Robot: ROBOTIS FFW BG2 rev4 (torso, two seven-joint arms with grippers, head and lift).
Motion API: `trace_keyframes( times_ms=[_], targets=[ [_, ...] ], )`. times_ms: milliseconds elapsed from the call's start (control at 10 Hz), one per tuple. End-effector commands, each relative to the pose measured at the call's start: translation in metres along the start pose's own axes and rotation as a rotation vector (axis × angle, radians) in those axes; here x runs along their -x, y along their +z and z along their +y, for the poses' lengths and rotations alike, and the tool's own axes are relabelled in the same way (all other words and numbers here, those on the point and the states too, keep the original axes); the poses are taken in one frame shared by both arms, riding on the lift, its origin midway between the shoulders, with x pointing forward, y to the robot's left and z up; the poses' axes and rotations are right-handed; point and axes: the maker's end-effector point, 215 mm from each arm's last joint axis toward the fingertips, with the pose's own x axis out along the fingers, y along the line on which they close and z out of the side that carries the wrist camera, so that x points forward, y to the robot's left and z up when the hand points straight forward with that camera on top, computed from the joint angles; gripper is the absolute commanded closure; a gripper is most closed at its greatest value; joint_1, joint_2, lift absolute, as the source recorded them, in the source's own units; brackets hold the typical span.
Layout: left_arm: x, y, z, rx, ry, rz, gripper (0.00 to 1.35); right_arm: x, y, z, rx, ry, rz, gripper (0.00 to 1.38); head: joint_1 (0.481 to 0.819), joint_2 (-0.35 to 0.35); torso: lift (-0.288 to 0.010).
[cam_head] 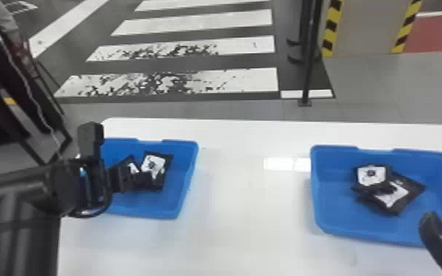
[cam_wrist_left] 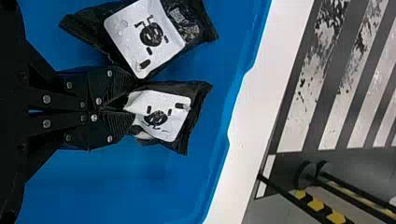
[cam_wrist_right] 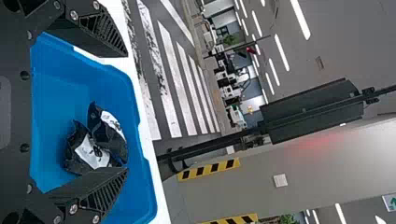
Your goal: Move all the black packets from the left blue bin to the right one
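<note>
My left gripper point(cam_head: 144, 180) is down inside the left blue bin point(cam_head: 185, 176). In the left wrist view, the left gripper point(cam_wrist_left: 122, 108) is shut on the edge of one black packet point(cam_wrist_left: 161, 114) with a white label; a second black packet point(cam_wrist_left: 144, 35) lies right beside it. The right blue bin point(cam_head: 317, 194) holds black packets point(cam_head: 370, 176) that overlap. My right gripper point(cam_head: 431, 222) is at the near right, by the right bin's front edge. In the right wrist view, the right gripper point(cam_wrist_right: 127, 112) has its fingers wide apart, with the packets point(cam_wrist_right: 95, 151) farther off.
Both bins stand on a white table point(cam_head: 249, 205), with a stretch of tabletop between them. Beyond its far edge are a striped floor, a black pole point(cam_head: 307, 55) and a pillar with yellow-black edging.
</note>
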Motion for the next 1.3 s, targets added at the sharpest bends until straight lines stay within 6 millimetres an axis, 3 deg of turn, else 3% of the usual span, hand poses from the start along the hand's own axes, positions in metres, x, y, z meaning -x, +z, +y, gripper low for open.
trace_keyframes(
  times_ms=[0, 200, 500, 600, 700, 800, 1000, 1200],
  targets=[
    [0.014, -0.001, -0.023, -0.02, -0.059, -0.033, 1.21, 0.0, 0.0, 0.001, -0.002, 0.004, 0.001, 0.17, 0.695, 0.151, -0.15],
    [0.031, -0.006, -0.046, -0.039, -0.117, -0.061, 1.21, 0.0, 0.002, 0.001, -0.002, 0.005, -0.001, 0.17, 0.695, 0.116, -0.15],
    [0.044, -0.013, -0.063, -0.045, -0.163, -0.069, 1.21, -0.001, -0.001, 0.003, -0.016, 0.01, 0.004, 0.17, 0.695, 0.082, -0.15],
    [0.044, -0.018, -0.061, -0.045, -0.149, -0.043, 1.07, -0.002, -0.002, 0.004, -0.02, 0.012, 0.004, 0.17, 0.695, 0.079, -0.15],
    [0.044, -0.02, -0.057, -0.036, -0.139, -0.026, 0.6, -0.003, -0.004, 0.006, -0.026, 0.016, 0.009, 0.17, 0.695, 0.079, -0.15],
    [0.045, -0.016, -0.055, -0.04, -0.129, -0.03, 0.4, -0.003, -0.005, 0.006, -0.028, 0.017, 0.011, 0.17, 0.695, 0.083, -0.15],
    [0.043, -0.008, -0.042, -0.038, -0.081, -0.021, 0.32, -0.003, -0.008, 0.006, -0.036, 0.016, 0.021, 0.17, 0.695, 0.097, -0.15],
    [0.026, -0.012, -0.043, -0.034, -0.078, 0.046, 0.32, -0.005, -0.013, 0.006, -0.049, 0.02, 0.031, 0.17, 0.695, 0.111, -0.15]
  ],
)
